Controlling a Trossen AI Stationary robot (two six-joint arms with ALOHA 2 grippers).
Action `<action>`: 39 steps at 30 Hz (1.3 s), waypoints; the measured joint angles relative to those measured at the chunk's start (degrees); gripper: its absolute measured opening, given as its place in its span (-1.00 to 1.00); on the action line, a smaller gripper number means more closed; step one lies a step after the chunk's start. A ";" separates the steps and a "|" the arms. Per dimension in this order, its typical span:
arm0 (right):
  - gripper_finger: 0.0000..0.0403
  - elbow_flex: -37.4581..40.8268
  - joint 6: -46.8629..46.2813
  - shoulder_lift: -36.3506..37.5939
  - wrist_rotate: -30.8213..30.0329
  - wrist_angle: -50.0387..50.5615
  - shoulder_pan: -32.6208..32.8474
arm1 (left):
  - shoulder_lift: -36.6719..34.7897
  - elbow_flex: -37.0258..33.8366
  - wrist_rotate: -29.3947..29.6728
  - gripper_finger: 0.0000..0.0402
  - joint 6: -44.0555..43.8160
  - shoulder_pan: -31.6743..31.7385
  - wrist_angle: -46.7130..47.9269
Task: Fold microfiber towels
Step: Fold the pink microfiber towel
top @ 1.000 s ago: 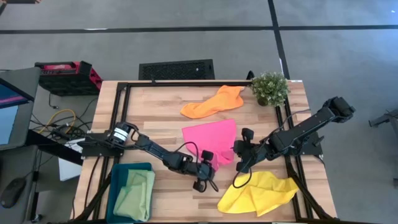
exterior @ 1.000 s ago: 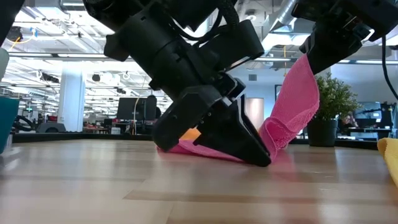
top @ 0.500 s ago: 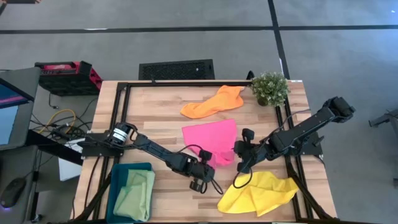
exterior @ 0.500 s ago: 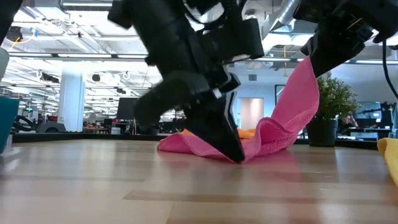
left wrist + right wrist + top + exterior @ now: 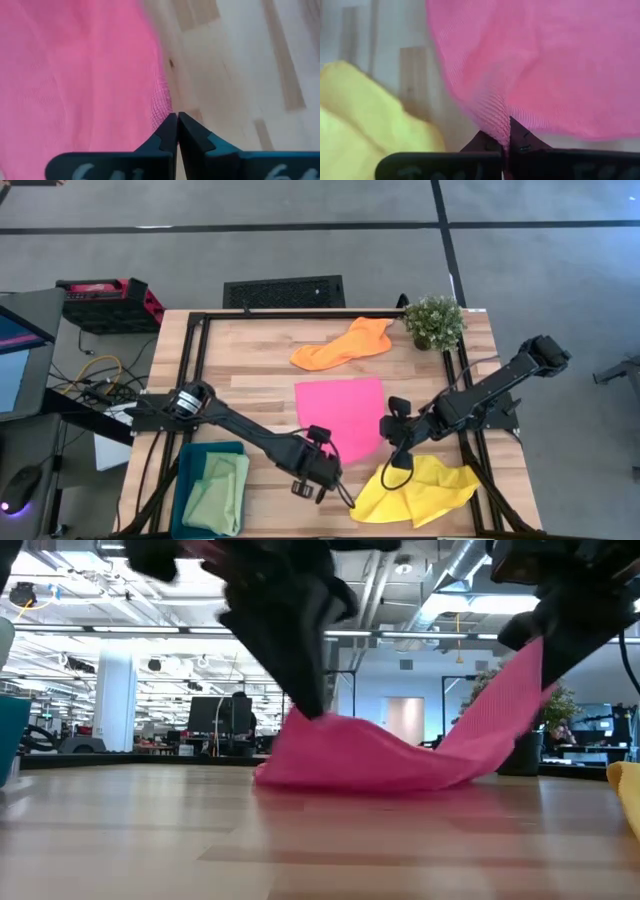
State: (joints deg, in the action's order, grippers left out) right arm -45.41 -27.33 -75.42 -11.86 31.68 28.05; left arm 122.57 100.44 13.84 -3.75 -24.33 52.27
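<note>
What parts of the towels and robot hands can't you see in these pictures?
- Pink towel: high view, its near corners sit under the left gripper and right gripper.
- Green towel: low view, out of frame.
- Yellow towel: low view, cut off by the right edge.
- Low view: both arms blurred.

Bare tabletop (image 5: pixel 250 375) beside orange towel (image 5: pixel 345 345)

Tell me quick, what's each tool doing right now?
Left tool: closed on a corner of the hot pink microfiber towel.
Right tool: closed on another corner of that towel, holding it up.
</note>
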 joint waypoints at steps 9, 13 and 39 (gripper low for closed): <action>-0.96 0.00 -4.14 0.00 5.55 0.98 3.63 | -0.03 4.13 -5.54 -1.00 -8.38 -2.28 8.81; -0.96 0.00 -4.56 0.00 4.79 0.91 4.99 | -0.03 4.13 -2.33 -1.00 -10.10 -3.03 8.81; -0.96 5.57 -11.74 0.00 -4.76 1.62 -8.46 | 0.30 -0.19 20.17 -1.00 -36.60 6.68 15.02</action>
State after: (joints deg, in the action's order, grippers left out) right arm -39.83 -39.07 -75.42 -16.62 33.30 19.59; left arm 122.87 100.25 34.01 -40.36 -17.65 67.29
